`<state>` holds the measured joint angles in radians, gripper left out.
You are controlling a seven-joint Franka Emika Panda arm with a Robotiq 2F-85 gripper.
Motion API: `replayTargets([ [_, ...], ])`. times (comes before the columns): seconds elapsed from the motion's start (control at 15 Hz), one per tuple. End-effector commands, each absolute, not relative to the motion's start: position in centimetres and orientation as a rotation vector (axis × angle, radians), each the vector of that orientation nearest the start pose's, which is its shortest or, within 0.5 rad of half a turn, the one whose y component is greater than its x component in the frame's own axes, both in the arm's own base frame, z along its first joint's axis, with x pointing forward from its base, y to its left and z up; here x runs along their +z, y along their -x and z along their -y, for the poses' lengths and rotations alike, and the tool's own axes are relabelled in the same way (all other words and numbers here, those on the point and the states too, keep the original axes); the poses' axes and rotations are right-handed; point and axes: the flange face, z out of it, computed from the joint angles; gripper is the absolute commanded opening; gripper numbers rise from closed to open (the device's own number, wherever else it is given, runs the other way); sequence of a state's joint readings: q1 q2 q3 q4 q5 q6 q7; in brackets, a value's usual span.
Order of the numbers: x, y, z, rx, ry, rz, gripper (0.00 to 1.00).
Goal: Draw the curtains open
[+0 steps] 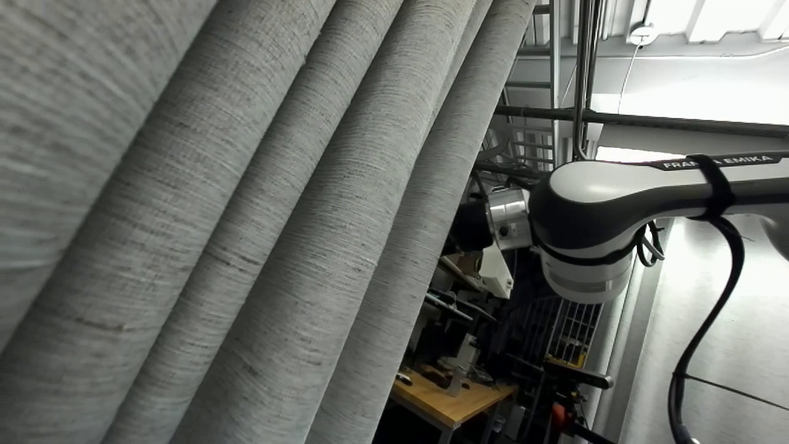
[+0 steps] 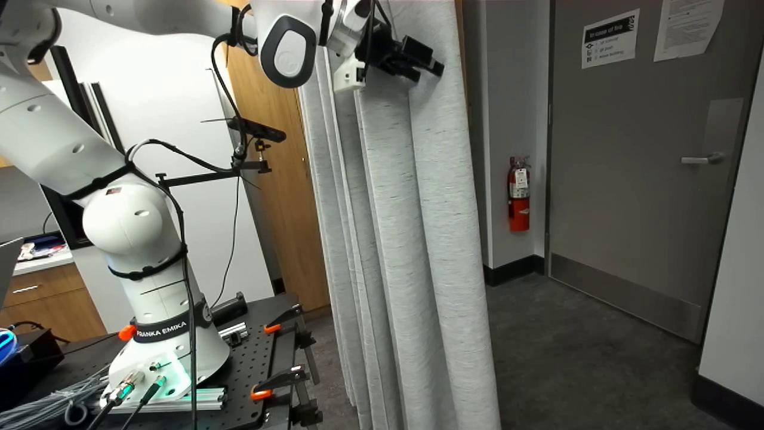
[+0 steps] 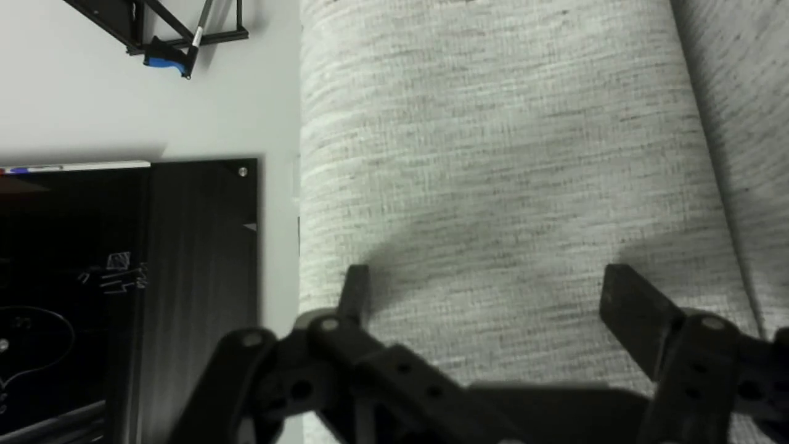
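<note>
The light grey pleated curtain hangs beside the arm, with folds running downward. It fills the left of an exterior view, where it looks slanted, and the middle and right of the wrist view. My gripper is at the upper part of the curtain, close to its free edge. In the wrist view the gripper's fingers are wide apart, with a broad fold of curtain in front of them and their shadows on the cloth. Whether the fingertips touch the cloth I cannot tell. The curtain hides the fingers in an exterior view.
A grey door and a red fire extinguisher are beyond the curtain. A wooden cabinet stands behind it. A camera on a bracket is near the arm. A black board shows left of the curtain.
</note>
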<state>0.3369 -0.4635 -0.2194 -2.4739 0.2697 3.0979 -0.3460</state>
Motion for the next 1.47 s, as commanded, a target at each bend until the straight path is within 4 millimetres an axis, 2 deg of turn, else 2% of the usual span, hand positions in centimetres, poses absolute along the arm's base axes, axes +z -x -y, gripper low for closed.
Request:
replayTargets([
  [0.0,58.3,-46.8,-2.5,-1.439,2.558,0.279,0.65],
  [0.4,57.6,-48.2,-2.7,-1.312,2.578,0.355,0.18],
  [0.6,57.6,-48.6,-2.4,-1.298,2.579,0.358,0.0],
  [1.4,55.8,-48.2,2.4,-1.327,2.629,0.282,0.0],
])
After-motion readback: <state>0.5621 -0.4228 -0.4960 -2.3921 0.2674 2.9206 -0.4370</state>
